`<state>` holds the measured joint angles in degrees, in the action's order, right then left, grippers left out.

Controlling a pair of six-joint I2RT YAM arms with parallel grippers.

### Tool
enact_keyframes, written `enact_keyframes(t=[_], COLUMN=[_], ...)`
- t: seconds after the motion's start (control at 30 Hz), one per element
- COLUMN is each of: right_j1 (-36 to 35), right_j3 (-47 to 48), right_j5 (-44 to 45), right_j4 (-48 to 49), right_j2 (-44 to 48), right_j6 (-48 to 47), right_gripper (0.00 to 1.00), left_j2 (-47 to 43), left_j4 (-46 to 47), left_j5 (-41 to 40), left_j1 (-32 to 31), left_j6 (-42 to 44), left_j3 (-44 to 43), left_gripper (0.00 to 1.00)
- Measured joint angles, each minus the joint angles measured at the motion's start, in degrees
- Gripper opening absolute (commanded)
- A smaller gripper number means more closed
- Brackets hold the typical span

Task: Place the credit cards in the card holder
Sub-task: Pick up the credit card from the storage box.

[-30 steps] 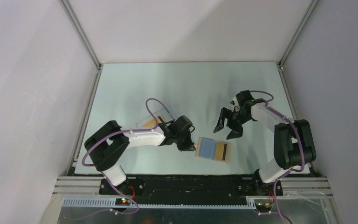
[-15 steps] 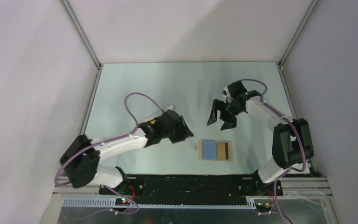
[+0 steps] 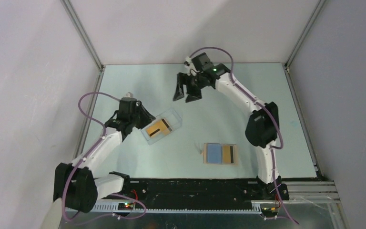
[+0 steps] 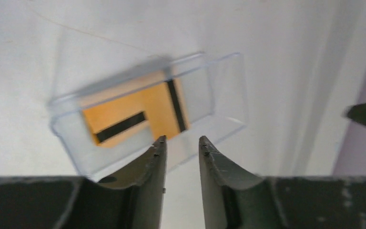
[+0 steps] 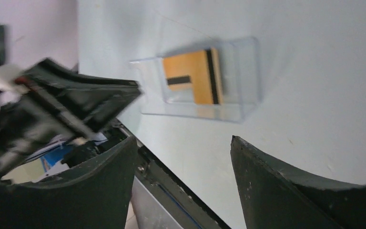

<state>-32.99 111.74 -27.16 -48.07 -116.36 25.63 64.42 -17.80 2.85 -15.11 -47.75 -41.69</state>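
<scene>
Orange-yellow credit cards (image 3: 158, 129) with black stripes lie flat and overlapping inside the clear box (image 3: 175, 118), while the tan card holder (image 3: 213, 153) lies open, blue pocket up, well right of that box, one striped card (image 3: 227, 154) on its right half.

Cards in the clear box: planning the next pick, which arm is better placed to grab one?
Left. The left end effector hovers right beside the box, fingers slightly apart and pointing at the cards. The right end effector hangs open farther back, well away from the box.
</scene>
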Motion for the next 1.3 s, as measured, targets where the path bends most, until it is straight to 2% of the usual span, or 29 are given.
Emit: enact_keyframes(t=[0.1,0.2,0.37,0.6,0.8,1.0,1.2,1.3], right_j1=[-2.51,-4.83,-7.17,-9.03,-9.99,-11.13,-12.83,-13.49], right_j3=[9.35,14.99,15.67,15.65,15.76,19.74,22.45,22.67], right_j5=[-0.94,-1.86,-2.1,0.13,2.78,4.24,8.63,10.71], right_j4=[-0.85,-1.64,-3.85,-6.67,-8.57,-10.25,-11.1,-11.87], right_j2=[-5.99,-11.15,-16.61,-20.39,-22.77,-26.49,-28.81,-29.51], right_j6=[0.33,0.79,0.87,-0.22,-1.79,-2.67,-3.28,-3.54], right_gripper=[0.68,0.65,0.63,0.56,0.56,0.59,0.65,0.66], left_j2=[4.63,10.29,17.2,22.12,24.96,26.23,26.93,27.02], left_j4=[-1.51,-2.86,-3.41,-3.41,-3.56,-3.21,-2.25,-2.05], left_j5=[1.62,3.19,5.05,5.27,5.53,5.73,6.45,6.97], left_j1=[2.86,3.98,4.0,4.0,3.67,3.54,3.34,3.02], left_j6=[2.4,4.48,6.84,7.72,7.67,7.65,7.65,7.65], left_j3=[-0.13,-1.03,-3.5,-4.2,-5.64,-6.73,-6.93,-6.95], left_gripper=[0.24,0.23,0.24,0.24,0.24,0.23,0.16,0.2])
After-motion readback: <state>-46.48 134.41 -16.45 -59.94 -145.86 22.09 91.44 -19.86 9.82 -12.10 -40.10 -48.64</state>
